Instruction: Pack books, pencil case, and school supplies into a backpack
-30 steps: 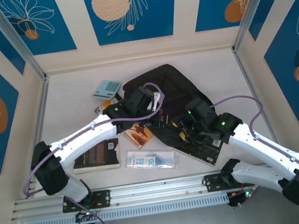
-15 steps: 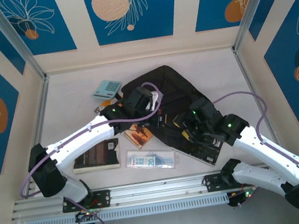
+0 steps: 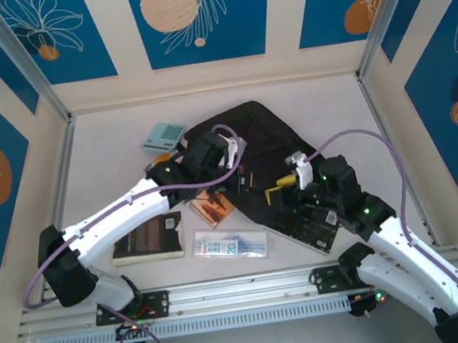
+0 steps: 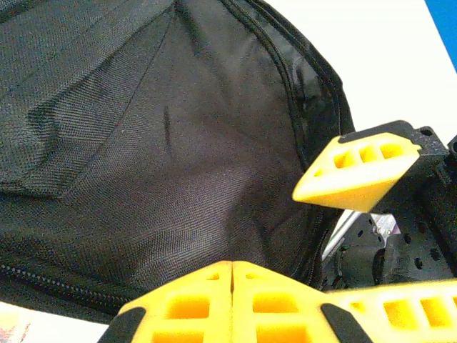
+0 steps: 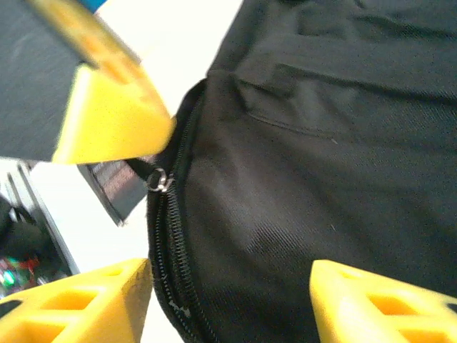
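The black backpack (image 3: 261, 130) lies flat at the table's middle, its zip edge toward me. My left gripper (image 3: 244, 181) rests on that edge, shut (image 4: 232, 266); in the right wrist view a black pull tab (image 5: 143, 170) runs from its yellow tip to the zip's ring. My right gripper (image 3: 282, 188) is open, its fingers (image 5: 78, 300) astride the zipped edge (image 5: 168, 250), touching nothing. A black gold-patterned book (image 3: 309, 225) lies under the right wrist. An orange book (image 3: 214, 207), a brown-black book (image 3: 148, 238) and the pencil case (image 3: 231, 244) lie near the front. The teal square (image 3: 163, 135) sits behind the left arm.
A small box (image 3: 157, 167) lies by the left forearm. Metal frame posts and panelled walls close in the table on three sides. The aluminium rail (image 3: 227, 293) with both arm bases runs along the near edge.
The right gripper has opened wider, and its wrist has lifted off the black book and turned toward the backpack's zip edge. The left gripper stayed shut, nearly still.
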Available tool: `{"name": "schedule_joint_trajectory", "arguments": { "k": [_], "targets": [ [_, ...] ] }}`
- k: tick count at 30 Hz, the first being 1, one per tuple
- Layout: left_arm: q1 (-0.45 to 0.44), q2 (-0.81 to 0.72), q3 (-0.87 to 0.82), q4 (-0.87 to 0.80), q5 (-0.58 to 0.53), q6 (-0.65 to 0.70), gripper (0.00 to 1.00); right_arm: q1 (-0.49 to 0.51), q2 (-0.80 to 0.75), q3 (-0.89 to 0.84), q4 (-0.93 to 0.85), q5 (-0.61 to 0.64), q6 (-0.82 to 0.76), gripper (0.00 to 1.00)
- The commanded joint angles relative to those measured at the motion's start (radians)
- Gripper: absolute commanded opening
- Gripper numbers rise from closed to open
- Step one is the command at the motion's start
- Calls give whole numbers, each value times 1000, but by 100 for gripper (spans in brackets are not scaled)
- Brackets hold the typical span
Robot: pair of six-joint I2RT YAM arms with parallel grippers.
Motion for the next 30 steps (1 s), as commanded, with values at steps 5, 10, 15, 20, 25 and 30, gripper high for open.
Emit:
{"name": "schedule_joint_trajectory", "arguments": {
  "k": [5,10,15,20,25,30],
  "targets": [
    [16,-47,-11,20,38,16,0,1,64,-3,171,-133,-318,67],
    [21,-53,-16,24,43,14,0,17,135,5,183,-216,-288,67],
    [23,-58,-25,30,47,13,0,54,165,-7,185,-205,-289,64],
    [29,-58,-31,34,47,11,0,72,210,10,178,-179,-311,48],
    [45,-66,-45,36,52,5,0,79,227,21,149,-187,-330,27],
    [75,-62,-61,32,50,-1,0,85,215,21,134,-183,-337,0]
  ]
}}
